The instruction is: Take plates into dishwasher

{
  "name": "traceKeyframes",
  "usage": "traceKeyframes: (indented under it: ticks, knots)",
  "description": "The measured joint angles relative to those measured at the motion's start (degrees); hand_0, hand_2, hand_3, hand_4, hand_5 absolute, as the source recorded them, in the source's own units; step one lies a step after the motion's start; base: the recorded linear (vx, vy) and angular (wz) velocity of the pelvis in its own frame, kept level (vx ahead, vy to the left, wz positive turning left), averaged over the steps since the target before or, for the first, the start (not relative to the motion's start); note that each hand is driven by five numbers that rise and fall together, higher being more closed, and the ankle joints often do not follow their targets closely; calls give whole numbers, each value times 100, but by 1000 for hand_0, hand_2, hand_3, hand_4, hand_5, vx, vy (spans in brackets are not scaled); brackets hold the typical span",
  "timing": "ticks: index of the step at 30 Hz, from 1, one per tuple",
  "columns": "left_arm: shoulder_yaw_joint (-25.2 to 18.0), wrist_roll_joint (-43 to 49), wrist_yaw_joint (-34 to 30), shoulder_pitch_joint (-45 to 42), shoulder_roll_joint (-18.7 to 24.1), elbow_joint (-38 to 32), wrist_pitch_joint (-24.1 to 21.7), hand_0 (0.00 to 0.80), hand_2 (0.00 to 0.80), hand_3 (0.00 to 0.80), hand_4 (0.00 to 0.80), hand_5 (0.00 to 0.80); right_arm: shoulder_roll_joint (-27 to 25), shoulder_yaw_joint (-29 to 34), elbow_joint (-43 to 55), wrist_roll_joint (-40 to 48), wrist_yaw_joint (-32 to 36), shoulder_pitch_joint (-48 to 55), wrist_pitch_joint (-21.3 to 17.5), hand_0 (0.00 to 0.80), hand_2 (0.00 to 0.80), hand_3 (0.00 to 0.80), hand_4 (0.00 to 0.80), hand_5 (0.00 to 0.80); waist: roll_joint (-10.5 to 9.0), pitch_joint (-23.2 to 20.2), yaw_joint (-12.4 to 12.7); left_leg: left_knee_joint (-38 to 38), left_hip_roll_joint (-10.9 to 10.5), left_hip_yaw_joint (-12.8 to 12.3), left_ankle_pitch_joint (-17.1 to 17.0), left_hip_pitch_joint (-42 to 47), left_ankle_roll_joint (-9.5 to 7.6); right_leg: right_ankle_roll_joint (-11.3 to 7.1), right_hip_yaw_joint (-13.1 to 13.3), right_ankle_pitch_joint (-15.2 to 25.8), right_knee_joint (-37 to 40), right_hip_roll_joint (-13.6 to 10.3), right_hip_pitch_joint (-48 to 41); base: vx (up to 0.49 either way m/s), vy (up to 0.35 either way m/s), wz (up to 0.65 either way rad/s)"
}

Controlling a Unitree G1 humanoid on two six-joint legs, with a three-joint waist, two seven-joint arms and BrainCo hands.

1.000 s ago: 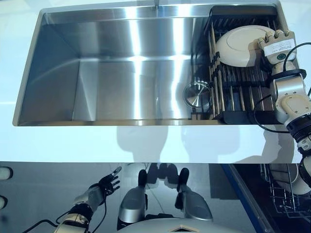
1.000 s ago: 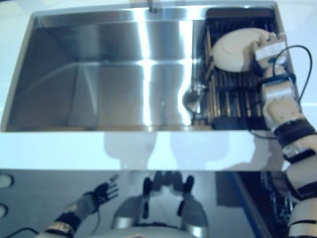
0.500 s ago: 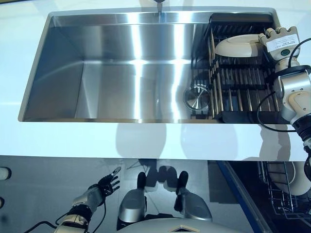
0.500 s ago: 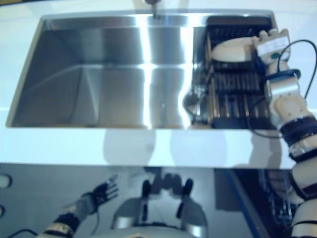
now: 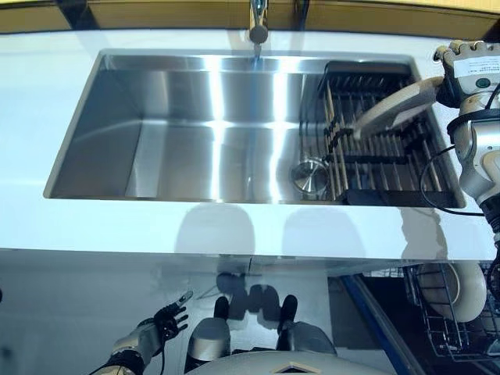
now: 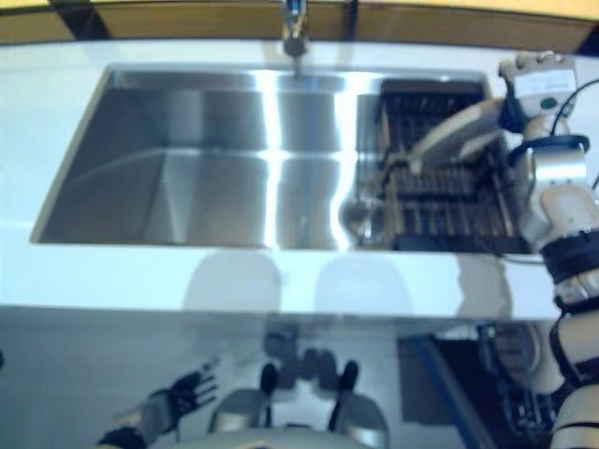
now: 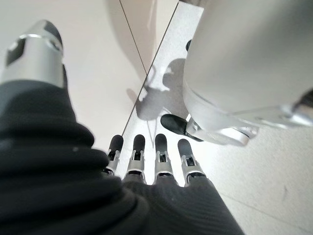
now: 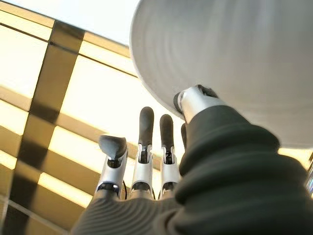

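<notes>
A cream plate (image 5: 394, 107) hangs tilted, nearly edge-on, over the black dish rack (image 5: 387, 160) at the right end of the steel sink (image 5: 203, 133). My right hand (image 5: 471, 66) grips its right rim from above the counter. In the right wrist view the thumb (image 8: 191, 100) presses the plate's (image 8: 234, 54) underside, with the fingers (image 8: 146, 132) held straight beside it. My left hand (image 5: 160, 322) hangs low at the lower left, away from the counter, open with its fingers spread and nothing in it.
The open dishwasher's wire basket (image 5: 437, 320) shows at the lower right below the white counter (image 5: 234, 230), with another pale plate (image 5: 462, 291) standing in it. A round drain plug (image 5: 310, 176) lies in the sink beside the rack. The faucet (image 5: 258, 23) stands at the back.
The camera has shifted, so the sink sits lower in view. My right hand has lifted the plate off the rack and tipped it from face-on to nearly edge-on. The left hand is unchanged.
</notes>
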State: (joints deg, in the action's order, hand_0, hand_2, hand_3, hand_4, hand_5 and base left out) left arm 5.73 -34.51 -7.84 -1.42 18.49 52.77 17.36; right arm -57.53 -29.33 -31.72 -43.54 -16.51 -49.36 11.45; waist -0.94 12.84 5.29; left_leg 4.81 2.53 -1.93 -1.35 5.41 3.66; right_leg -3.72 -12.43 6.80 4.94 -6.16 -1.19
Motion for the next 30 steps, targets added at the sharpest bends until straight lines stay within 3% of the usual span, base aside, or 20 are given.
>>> traceKeyframes:
  ticks: [7, 19, 20, 21, 26, 30]
  knots:
    - [-24, 0, -7, -87, 5, 22, 105, 0, 0, 0, 0, 0, -221, 132, 73, 343, -44, 7, -72, 800, 800, 800, 800, 800, -1, -409, -54, 5, 7, -92, 8, 116, -2, 3, 75, 0, 18, 7, -79, 45, 42, -5]
    - [-23, 6, -90, -183, -1, 106, 213, 0, 0, 0, 0, 0, -550, 198, 139, 832, 183, 11, -386, 800, 800, 800, 800, 800, 4, -735, -292, 7, 18, -131, 31, 259, -35, -18, 137, -13, 22, 20, -213, 16, 16, -2]
    - [-23, 6, -101, -183, -1, 109, 219, 0, 0, 0, 0, 0, -550, 200, 140, 957, 310, 29, -394, 455, 455, 455, 455, 455, 4, -735, -289, 7, 20, -134, 34, 299, -32, -18, 140, -14, 23, 23, -243, 0, 0, 0]
    - [-23, 7, -115, -183, -1, 112, 222, 0, 0, 0, 0, 0, -550, 200, 142, 1139, 483, 56, -400, 0, 0, 0, 0, 0, -1, -749, -285, 21, 24, -139, 49, 303, -30, -16, 144, -17, 23, 24, -254, 0, 0, 0]
    - [-22, 8, -119, -190, 1, 151, 278, 0, 0, 0, 0, 0, -468, 420, 196, 2288, 1629, 309, -317, 0, 0, 0, 0, 0, -21, -769, -290, 25, 29, -149, 60, 303, -31, -14, 165, -16, 23, 33, -249, 0, 0, 0]
    - [-23, 8, -116, -187, 2, 159, 333, 0, 0, 0, 0, 0, -199, 436, 164, 2530, 2402, 321, -311, 0, 0, 0, 0, 0, -30, -775, -290, 8, 41, -210, 57, 325, -27, -11, 202, -13, 23, 50, -252, 8, -4, -6]
